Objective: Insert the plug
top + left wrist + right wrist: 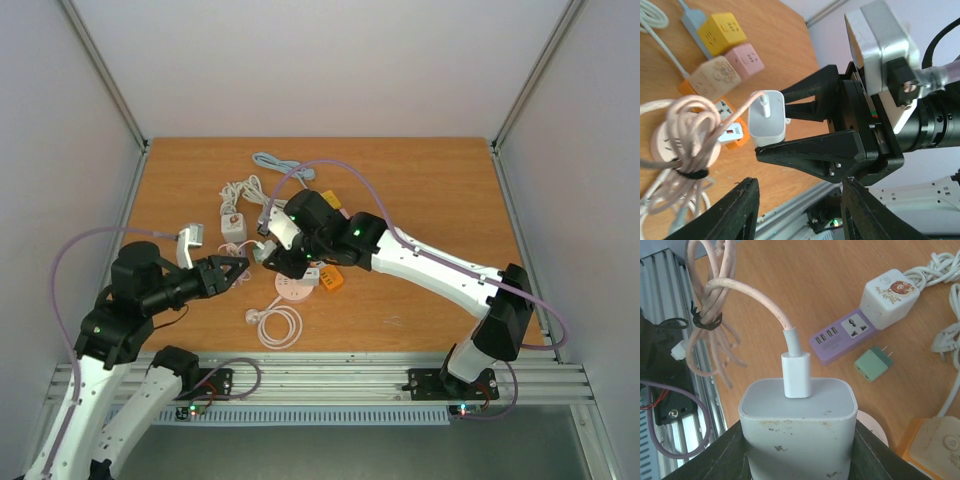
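Currently clamping white USB charger (799,410) in right gripper (799,452), fingers pressing both its sides. Holding it clear of the wooden table (420,180), near the round pink power strip (293,288). Trailing pale pink cable (715,295) from its top, bundled with a dark tie. Facing it with left gripper (232,270), jaws standing apart, gripping nothing.

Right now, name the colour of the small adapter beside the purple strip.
The adapter is mint green, clearest in right wrist view.

Scuffed matt white plastic charger (798,437), smooth wood-grain table (805,285)
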Controlling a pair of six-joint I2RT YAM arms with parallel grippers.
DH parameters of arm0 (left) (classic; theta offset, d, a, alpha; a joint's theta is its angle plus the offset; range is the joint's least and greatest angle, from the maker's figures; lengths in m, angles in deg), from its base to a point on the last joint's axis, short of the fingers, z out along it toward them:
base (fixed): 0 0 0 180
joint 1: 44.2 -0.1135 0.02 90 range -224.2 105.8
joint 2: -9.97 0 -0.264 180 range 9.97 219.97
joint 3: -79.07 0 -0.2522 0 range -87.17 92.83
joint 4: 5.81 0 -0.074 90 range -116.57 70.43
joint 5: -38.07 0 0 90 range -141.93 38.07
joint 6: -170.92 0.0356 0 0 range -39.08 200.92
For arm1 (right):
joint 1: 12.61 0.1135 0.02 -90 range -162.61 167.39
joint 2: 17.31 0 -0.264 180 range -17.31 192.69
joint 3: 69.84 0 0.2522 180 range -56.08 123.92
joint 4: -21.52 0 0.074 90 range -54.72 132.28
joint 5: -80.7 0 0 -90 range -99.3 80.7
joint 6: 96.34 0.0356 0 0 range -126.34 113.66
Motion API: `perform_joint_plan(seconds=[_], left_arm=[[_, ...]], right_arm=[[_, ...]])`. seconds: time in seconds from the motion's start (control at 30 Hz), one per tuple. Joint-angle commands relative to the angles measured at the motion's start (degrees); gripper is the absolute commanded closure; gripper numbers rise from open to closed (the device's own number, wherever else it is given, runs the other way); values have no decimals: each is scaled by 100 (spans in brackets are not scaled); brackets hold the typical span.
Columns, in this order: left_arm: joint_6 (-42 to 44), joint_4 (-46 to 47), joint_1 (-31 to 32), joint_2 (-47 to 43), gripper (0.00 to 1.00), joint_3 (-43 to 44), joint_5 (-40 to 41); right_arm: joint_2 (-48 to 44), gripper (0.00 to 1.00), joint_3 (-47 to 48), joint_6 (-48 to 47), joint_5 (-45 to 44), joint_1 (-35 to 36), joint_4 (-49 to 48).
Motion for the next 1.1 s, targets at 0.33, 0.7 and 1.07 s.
perform_joint_plan(seconds=[0.33, 0.7, 1.07], left_arm=[[-459, 506, -2, 648, 43, -274, -345], [-431, 292, 0, 827, 46, -372, -418], [-42, 278, 1, 1077, 72, -405, -994]], right_arm=[[101, 57, 234, -555, 447, 311, -27], [95, 57, 216, -545, 733, 347, -257], [157, 56, 256, -520, 780, 392, -188]])
